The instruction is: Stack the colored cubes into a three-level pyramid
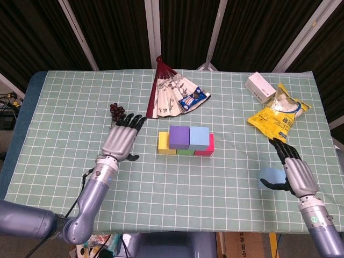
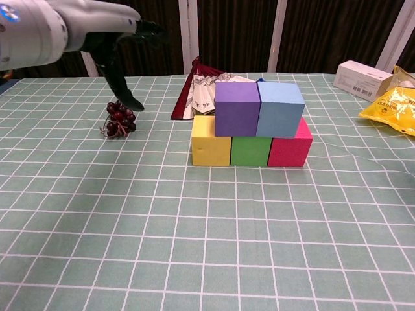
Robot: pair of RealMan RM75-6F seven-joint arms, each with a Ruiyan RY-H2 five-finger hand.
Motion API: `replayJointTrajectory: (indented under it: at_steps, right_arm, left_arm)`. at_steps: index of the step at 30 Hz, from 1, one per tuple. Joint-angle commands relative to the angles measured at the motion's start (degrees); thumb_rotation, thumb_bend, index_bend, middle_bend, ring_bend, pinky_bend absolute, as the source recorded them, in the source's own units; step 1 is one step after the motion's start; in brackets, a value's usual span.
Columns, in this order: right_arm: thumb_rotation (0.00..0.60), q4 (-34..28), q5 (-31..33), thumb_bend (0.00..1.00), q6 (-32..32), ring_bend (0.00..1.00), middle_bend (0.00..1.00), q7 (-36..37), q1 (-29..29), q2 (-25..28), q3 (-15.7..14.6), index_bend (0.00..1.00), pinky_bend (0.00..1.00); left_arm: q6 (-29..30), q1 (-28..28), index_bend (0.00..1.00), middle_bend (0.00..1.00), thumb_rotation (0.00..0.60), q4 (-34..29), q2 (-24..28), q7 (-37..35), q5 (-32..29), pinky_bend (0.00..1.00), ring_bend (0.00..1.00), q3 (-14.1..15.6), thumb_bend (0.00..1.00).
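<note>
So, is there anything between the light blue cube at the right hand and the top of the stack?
Nothing visible: bare tablecloth separates the light blue cube, beside the right hand, from the stack.

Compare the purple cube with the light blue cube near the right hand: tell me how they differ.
The purple cube sits on the second level, resting on the yellow and green cubes; the loose light blue cube lies alone on the table beside the right hand. The purple cube touches another light blue cube at its side; the loose one touches no cube. The purple one shows in both views, the loose one only in the head view. Both look like plain solid-colored blocks.
</note>
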Motion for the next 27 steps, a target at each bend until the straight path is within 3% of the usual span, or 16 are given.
replayJointTrajectory:
  at_steps: [1, 16, 27]
  right_arm:
    - [0.6, 0.2, 0.1, 0.2, -0.1, 0.0, 0.0, -4.3, 0.2, 0.4, -0.9, 0.0, 0.0]
    - [0.6, 4.6, 4.0, 0.2, -2.6, 0.0, 0.0, -12.9, 1.0, -0.9, -3.5, 0.0, 0.0]
    - [0.6, 7.9, 7.3, 0.2, -4.6, 0.0, 0.0, -17.2, 1.4, -2.4, -5.1, 0.0, 0.0]
  left_arm:
    - [7.7, 7.1, 0.0, 0.03, 0.6, -5.0, 2.5, -4.1, 9.5, 0.0, 0.0, 4.8, 0.12]
    - [14.2, 21.4, 0.0, 0.02, 0.6, -5.6, 5.0, -10.3, 27.4, 0.0, 0.0, 15.3, 0.1]
    - [12.1, 27.2, 0.0, 0.02, 0.6, -1.3, 6.1, -13.8, 35.1, 0.0, 0.0, 16.8, 0.1]
